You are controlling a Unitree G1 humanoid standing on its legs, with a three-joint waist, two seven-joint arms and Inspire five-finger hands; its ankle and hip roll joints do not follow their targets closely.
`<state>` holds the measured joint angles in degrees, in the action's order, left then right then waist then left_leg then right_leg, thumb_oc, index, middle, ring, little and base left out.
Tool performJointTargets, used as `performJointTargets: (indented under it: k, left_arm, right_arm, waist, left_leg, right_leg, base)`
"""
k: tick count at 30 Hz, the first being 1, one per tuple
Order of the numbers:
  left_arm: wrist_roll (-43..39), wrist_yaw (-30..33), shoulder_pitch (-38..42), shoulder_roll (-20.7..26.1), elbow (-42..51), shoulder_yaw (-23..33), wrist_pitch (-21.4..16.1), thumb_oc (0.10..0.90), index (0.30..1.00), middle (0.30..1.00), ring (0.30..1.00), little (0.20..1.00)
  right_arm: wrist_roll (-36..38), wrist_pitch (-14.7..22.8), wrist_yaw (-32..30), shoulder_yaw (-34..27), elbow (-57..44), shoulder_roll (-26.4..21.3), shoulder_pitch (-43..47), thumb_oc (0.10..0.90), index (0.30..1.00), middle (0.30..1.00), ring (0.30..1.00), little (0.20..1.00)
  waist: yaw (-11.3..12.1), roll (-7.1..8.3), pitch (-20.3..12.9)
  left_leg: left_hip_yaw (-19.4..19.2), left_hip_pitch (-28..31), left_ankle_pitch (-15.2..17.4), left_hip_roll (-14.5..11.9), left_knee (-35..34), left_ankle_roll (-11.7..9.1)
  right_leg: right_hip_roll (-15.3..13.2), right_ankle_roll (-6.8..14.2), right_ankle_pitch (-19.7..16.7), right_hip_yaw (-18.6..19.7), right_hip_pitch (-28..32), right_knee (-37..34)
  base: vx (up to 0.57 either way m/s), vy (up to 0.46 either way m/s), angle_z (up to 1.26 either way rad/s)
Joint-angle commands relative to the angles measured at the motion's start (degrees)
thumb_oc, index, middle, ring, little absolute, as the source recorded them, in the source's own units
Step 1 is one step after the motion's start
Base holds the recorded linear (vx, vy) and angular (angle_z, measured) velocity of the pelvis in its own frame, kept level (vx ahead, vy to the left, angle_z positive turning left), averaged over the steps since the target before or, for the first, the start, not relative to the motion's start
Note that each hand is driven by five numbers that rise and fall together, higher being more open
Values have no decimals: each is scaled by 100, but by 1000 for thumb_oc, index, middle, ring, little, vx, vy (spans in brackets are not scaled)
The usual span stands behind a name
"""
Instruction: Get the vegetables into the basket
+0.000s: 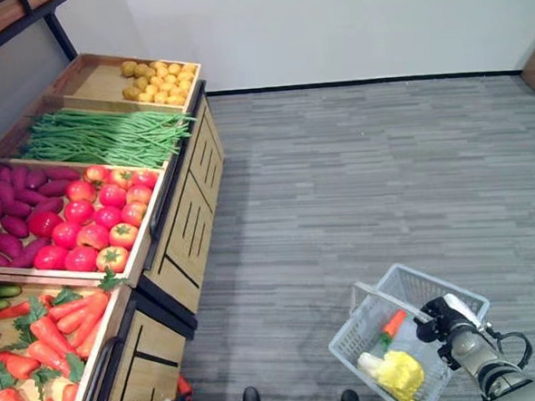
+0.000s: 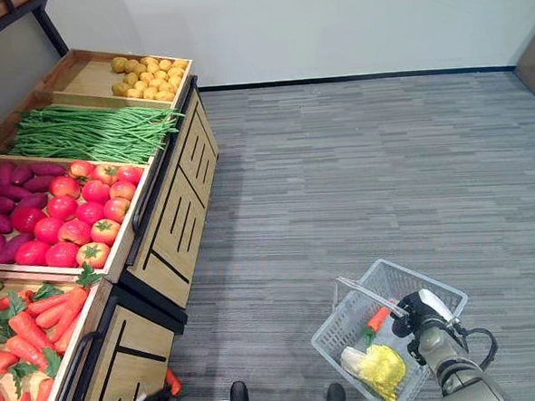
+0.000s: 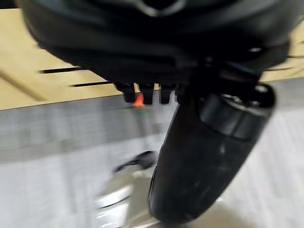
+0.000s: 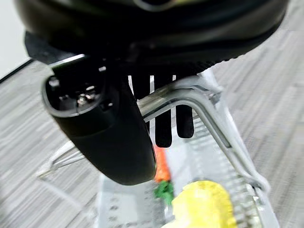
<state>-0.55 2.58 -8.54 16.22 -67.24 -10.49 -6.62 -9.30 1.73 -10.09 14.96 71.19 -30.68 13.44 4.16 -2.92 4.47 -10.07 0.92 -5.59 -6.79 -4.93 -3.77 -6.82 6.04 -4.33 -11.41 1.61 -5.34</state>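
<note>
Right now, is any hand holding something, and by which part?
The right hand holds the basket by its metal handle. The left hand holds nothing.

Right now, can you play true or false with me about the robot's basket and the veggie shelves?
1. The right hand holds the basket by its metal handle. True.
2. The basket is empty. False: it holds a carrot and something yellow.
3. The tomatoes lie beside purple sweet potatoes. True.
4. The green beans are in the basket. False: they lie in a wooden crate on the shelf.
</note>
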Motion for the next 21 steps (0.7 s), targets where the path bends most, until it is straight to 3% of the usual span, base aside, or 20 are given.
performJointTargets:
  k: [1,3,4,12,21]
  left_arm:
    - [103,248,382,157,-162,133,-112,900,1000,1000,1000,1000]
    - [181,264,402,143,-322,167,-90,900,1000,1000,1000,1000]
    - [187,260,397,127,-350,163,-83,900,1000,1000,1000,1000]
    - [571,221,295,0,-434,-73,-57,900,1000,1000,1000,1000]
    - [496,273,316,-61,-679,197,30,900,1000,1000,1000,1000]
  right_arm:
    - [-25,311,-355,-203,156,-415,1036,400,300,300,300,300]
    - [-16,296,-362,-238,245,-436,1041,422,330,330,330,330]
    - [-25,291,-375,-248,251,-434,1028,900,1000,1000,1000,1000]
    - [-136,210,-415,-410,632,-593,953,900,1000,1000,1000,1000]
    - [-196,197,-300,-528,592,-537,523,900,1000,1000,1000,1000]
  waist:
    - [85,331,-80]
    - [78,327,-70]
    - [76,325,-68]
    - [50,301,-65]
    - [-25,355,-110]
  left_leg:
    - [243,-210,-31,-77,-7,-203]
    - [243,-212,-34,-87,-7,-209]
    - [242,-210,-33,-91,-7,-212]
    - [218,-210,-24,-134,-7,-224]
    - [194,-142,22,-129,-7,-219]
  right_leg:
    - [-351,325,-83,-207,-33,34]
    - [-344,322,-77,-206,-38,34]
    - [-340,319,-76,-204,-38,34]
    - [-313,313,-65,-181,-69,34]
    - [-307,313,-43,-157,-34,34]
  base:
    - [0,0,0]
    - [0,0,0]
    - [0,0,0]
    - [0,0,0]
    - [0,0,0]
